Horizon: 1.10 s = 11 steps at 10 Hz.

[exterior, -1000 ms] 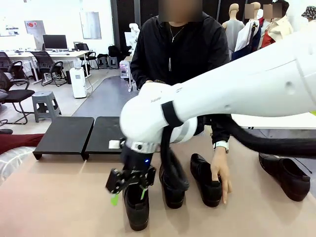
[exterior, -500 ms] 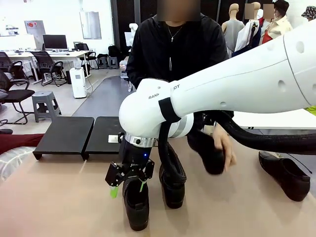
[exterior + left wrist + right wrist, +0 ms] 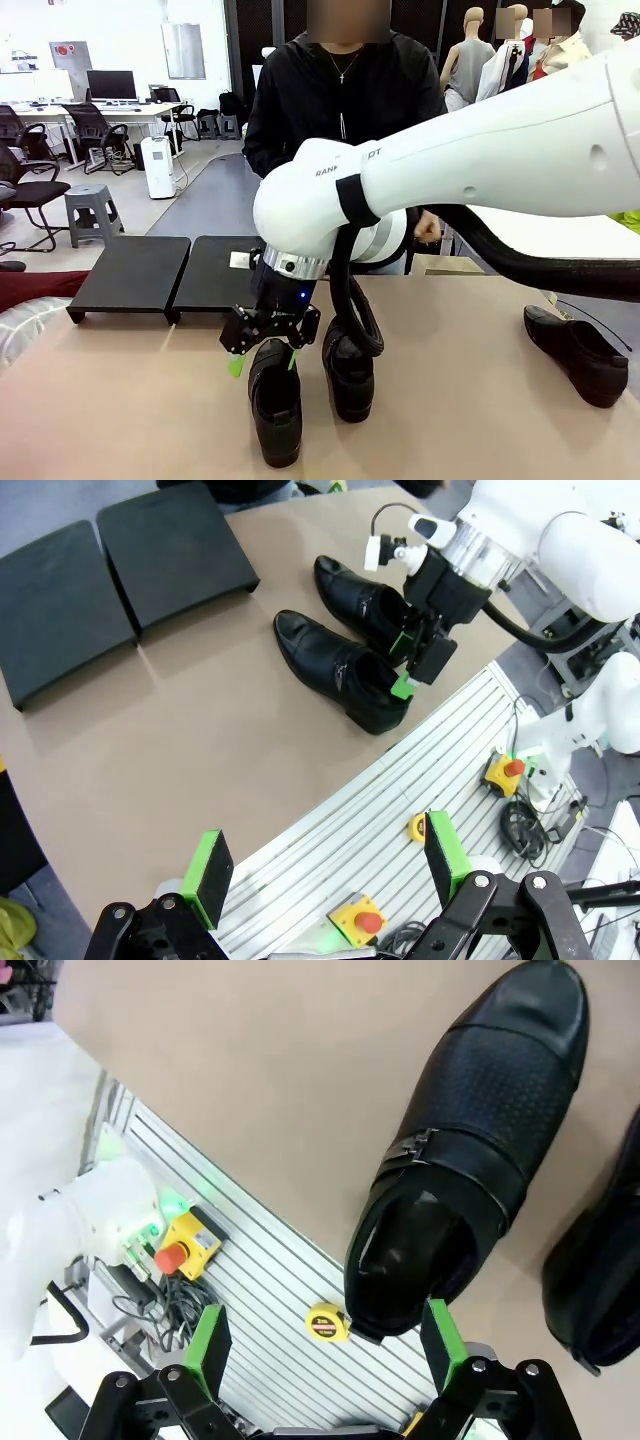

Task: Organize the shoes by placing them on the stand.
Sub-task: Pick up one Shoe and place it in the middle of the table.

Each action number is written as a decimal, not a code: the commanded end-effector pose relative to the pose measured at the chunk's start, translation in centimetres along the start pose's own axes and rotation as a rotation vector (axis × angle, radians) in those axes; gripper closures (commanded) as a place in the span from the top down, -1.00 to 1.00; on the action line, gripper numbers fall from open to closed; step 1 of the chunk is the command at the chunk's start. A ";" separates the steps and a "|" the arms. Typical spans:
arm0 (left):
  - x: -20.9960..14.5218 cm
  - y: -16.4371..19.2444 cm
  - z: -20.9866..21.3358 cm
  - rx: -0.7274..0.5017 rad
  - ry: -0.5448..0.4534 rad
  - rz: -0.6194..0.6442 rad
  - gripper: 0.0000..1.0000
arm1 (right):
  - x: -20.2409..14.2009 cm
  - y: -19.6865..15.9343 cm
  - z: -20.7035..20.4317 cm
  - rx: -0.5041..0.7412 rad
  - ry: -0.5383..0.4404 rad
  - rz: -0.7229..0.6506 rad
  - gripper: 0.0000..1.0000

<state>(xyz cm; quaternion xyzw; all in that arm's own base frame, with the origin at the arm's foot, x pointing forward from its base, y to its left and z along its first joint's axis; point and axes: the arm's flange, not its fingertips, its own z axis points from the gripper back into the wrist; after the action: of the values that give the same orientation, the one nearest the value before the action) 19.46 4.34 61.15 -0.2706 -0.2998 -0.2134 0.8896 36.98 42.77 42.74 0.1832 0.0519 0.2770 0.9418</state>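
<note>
Two black glossy shoes lie side by side on the brown table, the nearer-left shoe (image 3: 275, 405) (image 3: 340, 670) (image 3: 470, 1140) and its neighbour (image 3: 349, 375) (image 3: 362, 600) (image 3: 600, 1270). My right gripper (image 3: 263, 358) (image 3: 405, 665) (image 3: 322, 1342) hangs open just over the heel opening of the left shoe, gripping nothing. A third shoe (image 3: 578, 352) lies alone at the right. The stand (image 3: 130, 272) (image 3: 175, 545), two low black platforms, sits bare at the table's left. My left gripper (image 3: 325, 858) is open and empty, high above the table's near edge.
A person in black stands at the far side, one hand (image 3: 428, 228) raised behind my right arm. The right arm's black cable (image 3: 362, 320) loops down beside the shoes. A ribbed metal rail with emergency-stop buttons (image 3: 362, 920) (image 3: 178, 1252) borders the near edge.
The person picked up a shoe from beside the pair and carried it up behind my right arm. My right gripper shifted slightly up and toward the far side over the left shoe, still open.
</note>
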 end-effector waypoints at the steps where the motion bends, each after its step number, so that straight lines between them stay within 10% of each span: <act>1: -0.1 0.0 -0.2 -0.016 -0.009 -0.012 1.00 | -1.7 -0.9 1.0 0.017 -0.005 0.003 1.00; 6: -0.1 0.0 -0.2 -0.016 -0.009 -0.012 1.00 | -14.9 -15.6 18.7 0.070 -0.190 -0.323 1.00; 11: -0.1 0.0 -0.2 -0.016 -0.009 -0.012 1.00 | -34.5 -34.1 27.8 0.653 -0.377 -0.444 1.00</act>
<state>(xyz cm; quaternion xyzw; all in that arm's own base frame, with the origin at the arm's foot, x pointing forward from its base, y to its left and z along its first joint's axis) 19.46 4.40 61.16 -0.2712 -0.3002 -0.2131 0.8893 29.01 -9.07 57.04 0.4436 -0.0092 -0.0139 0.8960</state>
